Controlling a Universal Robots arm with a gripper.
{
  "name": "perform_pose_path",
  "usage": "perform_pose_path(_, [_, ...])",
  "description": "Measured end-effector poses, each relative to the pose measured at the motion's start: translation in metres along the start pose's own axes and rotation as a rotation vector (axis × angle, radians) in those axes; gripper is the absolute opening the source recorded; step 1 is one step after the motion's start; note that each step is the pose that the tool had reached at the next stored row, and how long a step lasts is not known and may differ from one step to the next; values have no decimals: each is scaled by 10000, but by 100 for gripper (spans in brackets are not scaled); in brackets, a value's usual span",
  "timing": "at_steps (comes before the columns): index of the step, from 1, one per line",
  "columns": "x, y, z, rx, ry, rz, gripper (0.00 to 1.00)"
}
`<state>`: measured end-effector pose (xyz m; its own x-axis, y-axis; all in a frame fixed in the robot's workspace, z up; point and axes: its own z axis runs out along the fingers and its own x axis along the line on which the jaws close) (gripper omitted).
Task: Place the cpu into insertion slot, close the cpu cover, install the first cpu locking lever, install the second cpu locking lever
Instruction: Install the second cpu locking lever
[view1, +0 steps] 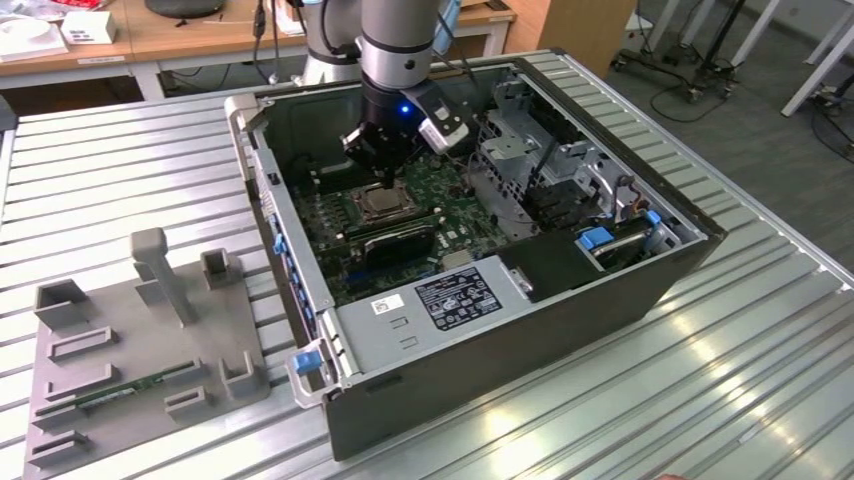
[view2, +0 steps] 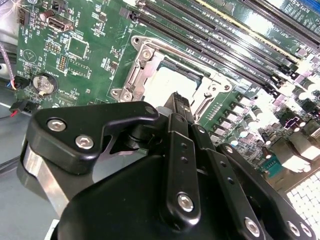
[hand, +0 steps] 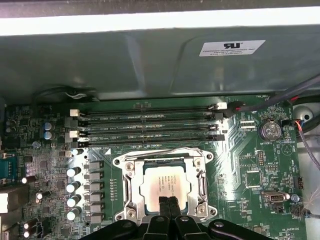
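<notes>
CPU (hand: 165, 184) sits flat in the insertion slot (hand: 131, 192), low and centre in the first wrist view, its pale metal top showing through the cut-out of the cpu cover (hand: 161, 156), which lies down around it. From my seat the gripper (hand: 169, 209) has its two black fingertips pressed together with nothing between them, tips resting at or just above the chip's near edge. In the exterior view the gripper (view1: 386, 176) hangs over the socket inside the open computer case (view1: 674, 262), in the upper middle of the frame. I judge the chip light, rigid and slick on top, with delicate contacts beneath; I would take it only by opposite side edges. Long memory slots (hand: 150, 125) run just above the socket on the green board (hand: 255, 165).
</notes>
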<state>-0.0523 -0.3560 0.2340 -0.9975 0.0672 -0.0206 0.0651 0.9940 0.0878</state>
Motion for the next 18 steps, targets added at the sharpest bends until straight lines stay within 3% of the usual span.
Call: perform_pose_path(18, [-7,4,-37,0,0,0,11])
